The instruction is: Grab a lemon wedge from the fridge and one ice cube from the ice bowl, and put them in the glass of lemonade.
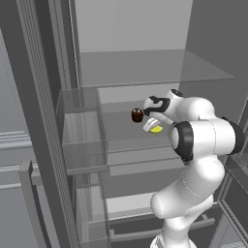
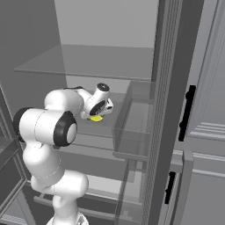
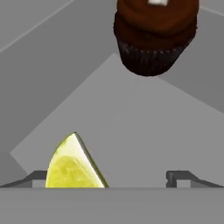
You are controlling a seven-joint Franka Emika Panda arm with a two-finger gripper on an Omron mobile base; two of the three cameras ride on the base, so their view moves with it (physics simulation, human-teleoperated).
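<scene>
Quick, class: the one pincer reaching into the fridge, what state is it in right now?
Pincer: open, holding nothing; the lemon wedge lies by one fingertip, not gripped.

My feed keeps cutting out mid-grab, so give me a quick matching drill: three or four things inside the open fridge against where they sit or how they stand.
Things:
1. small yellow-green lemon wedge
2. dark brown chocolate cupcake
3. two-finger gripper
4. clear glass fridge shelf

States:
A. jaws wide open, holding nothing
B. farther back on the shelf
C. lying by one fingertip
D. above the arm, bare

Pairs: 1-C, 2-B, 3-A, 4-D
</scene>
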